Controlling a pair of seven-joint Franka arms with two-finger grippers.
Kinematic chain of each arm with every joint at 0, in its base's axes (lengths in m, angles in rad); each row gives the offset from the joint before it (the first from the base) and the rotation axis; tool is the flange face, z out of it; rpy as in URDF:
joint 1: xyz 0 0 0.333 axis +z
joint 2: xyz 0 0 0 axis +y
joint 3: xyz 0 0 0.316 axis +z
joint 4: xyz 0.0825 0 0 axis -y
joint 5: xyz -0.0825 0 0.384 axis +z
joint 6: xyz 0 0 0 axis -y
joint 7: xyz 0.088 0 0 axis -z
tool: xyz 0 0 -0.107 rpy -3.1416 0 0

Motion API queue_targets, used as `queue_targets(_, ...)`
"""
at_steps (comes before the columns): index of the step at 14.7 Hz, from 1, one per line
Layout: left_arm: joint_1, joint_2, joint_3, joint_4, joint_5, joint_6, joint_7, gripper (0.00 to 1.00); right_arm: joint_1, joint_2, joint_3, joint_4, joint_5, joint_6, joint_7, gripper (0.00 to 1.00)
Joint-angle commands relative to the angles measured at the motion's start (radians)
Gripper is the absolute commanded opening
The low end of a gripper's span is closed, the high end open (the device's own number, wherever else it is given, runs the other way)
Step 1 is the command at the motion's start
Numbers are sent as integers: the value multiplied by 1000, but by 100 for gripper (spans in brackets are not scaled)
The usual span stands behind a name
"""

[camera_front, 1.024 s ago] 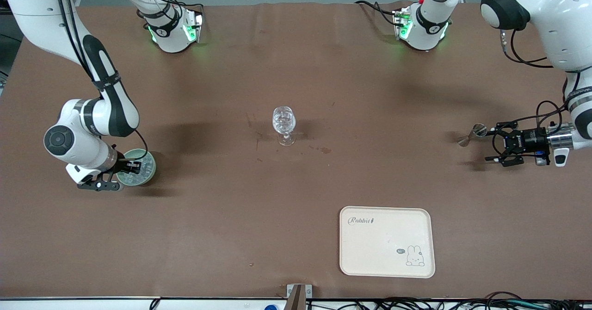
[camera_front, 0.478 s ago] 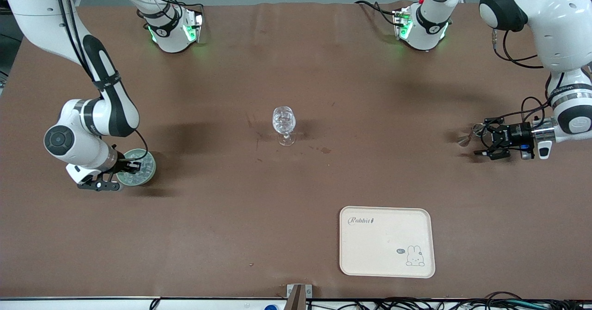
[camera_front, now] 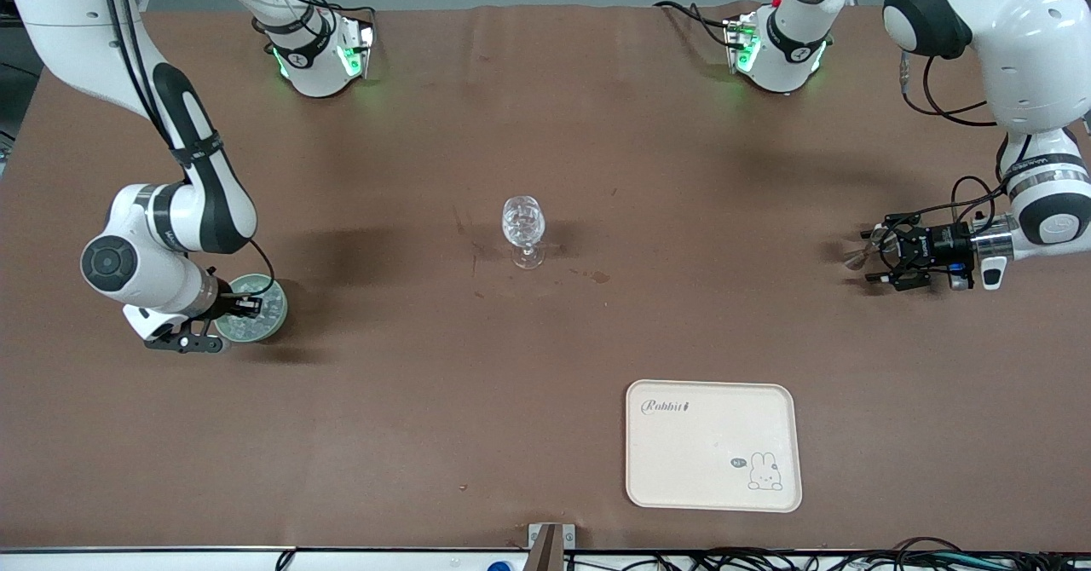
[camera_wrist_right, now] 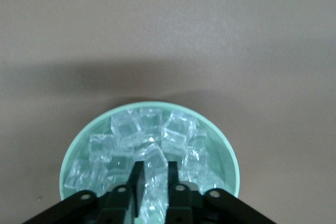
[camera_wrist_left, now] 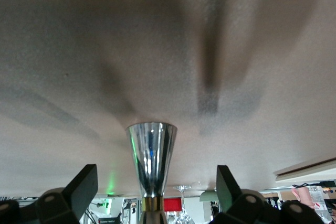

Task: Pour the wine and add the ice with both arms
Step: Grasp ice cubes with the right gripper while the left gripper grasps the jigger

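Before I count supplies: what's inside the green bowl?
The green bowl holds ice cubes; the right gripper pinches one. Its bottom is covered.

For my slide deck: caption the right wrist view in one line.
Right gripper closed on one ice cube inside the pale green bowl of ice.

Ice (camera_wrist_right: 149, 153): clear chunks heaped in green bowl (camera_wrist_right: 227, 156) at right arm's end; one between right tool (camera_wrist_right: 153, 187) fingers.

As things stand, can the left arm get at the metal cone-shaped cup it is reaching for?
Probably yes. The left gripper is open, with the shiny metal cup standing upright between the fingers, and nothing else on the table blocks it. The fingers have not yet closed on it.
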Motion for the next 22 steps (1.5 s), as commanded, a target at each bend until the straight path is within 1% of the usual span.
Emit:
queue_targets(1,2,-24,11,-20,-17,-35,10,97,8,-22,3,-1,1,-54,9,48)
queue_targets(4,33,-24,14,-18,-18,-55,9,95,7,-19,3,-24,1,-49,4,48)
queue_targets(7,33,-22,14,-22,-38,-56,0,90,5,-16,3,-33,1,-45,4,48)
queue_targets(9,28,-22,14,-22,-41,-67,0,90,4,-12,3,-33,1,-40,4,48)
queue_targets(13,27,-22,12,-35,-58,-79,0,90,2,-2,3,-33,1,-5,4,42)
queue_targets(15,28,-19,12,-35,-60,-79,-2,87,4,0,3,-37,3,-3,6,42)
queue_targets(16,28,-17,11,-38,-61,-79,0,84,2,0,3,-44,3,4,6,40)
queue_targets(17,28,-17,12,-41,-70,-79,-2,82,2,0,3,-44,3,11,6,33)
queue_targets(18,28,-17,12,-41,-73,-79,-2,79,1,0,3,-44,3,12,7,24)
queue_targets(19,28,-19,11,-41,-73,-79,-2,70,0,0,3,-44,7,12,7,21)
queue_targets(22,37,-19,12,-41,-73,-79,-11,36,2,-2,3,-37,36,9,11,13)
